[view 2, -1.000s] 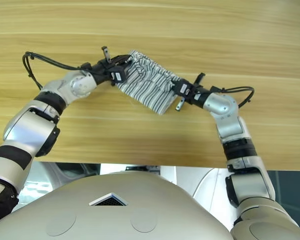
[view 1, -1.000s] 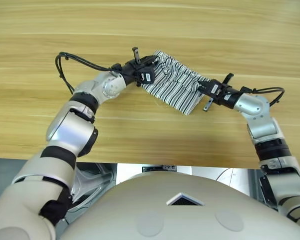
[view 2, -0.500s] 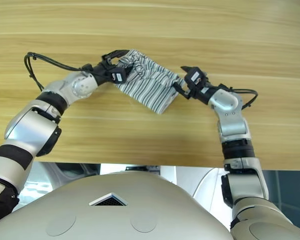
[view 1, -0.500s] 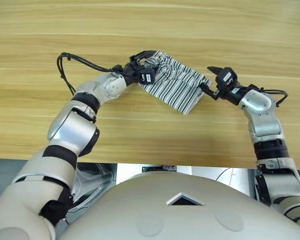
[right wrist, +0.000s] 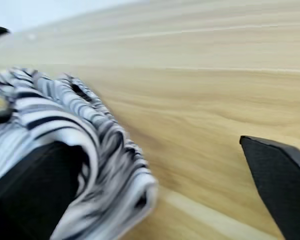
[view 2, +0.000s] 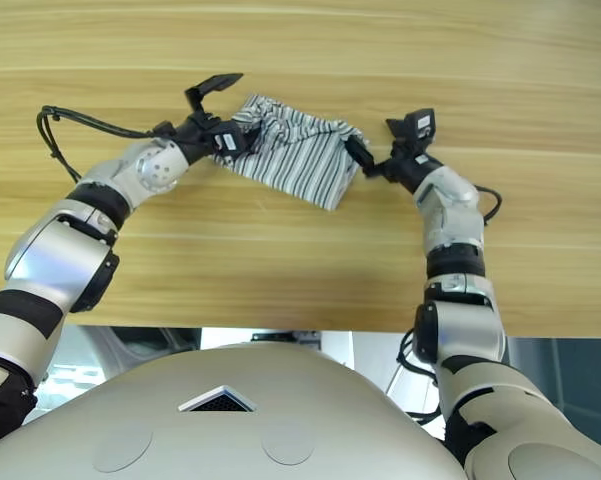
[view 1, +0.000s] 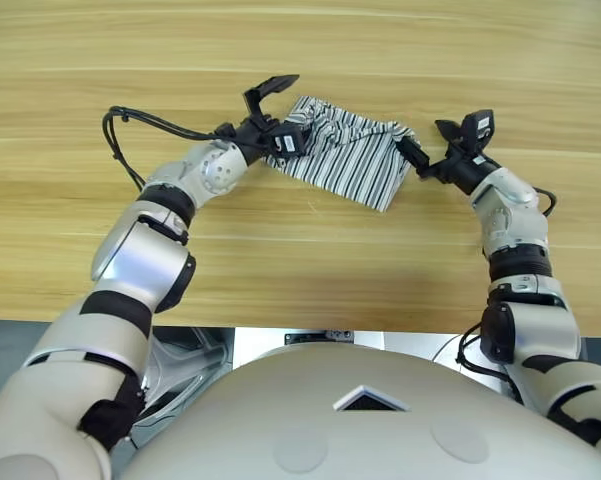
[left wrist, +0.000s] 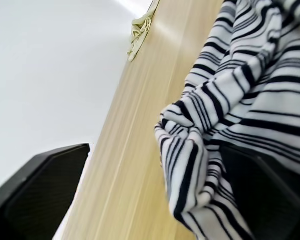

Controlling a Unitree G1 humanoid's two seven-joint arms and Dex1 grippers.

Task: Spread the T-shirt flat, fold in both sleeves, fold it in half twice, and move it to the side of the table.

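Note:
The black-and-white striped T-shirt lies folded into a small rectangle on the wooden table, its far left corner bunched up. My left gripper is open at the shirt's left edge, with one finger raised above the cloth and the other low against it. In the left wrist view the bunched shirt lies over one finger. My right gripper is open at the shirt's right edge, one finger touching the cloth. The right wrist view has the shirt draped over that finger.
A black cable loop hangs from my left forearm. The table's front edge runs below both arms. Bare wood stretches beyond the shirt and to both sides. A small pale object lies far off at the table's edge.
The shirt has shifted a little farther from me. My left gripper's upper finger has lifted off the cloth. The right wrist has moved level with the table and its fingers have spread wide.

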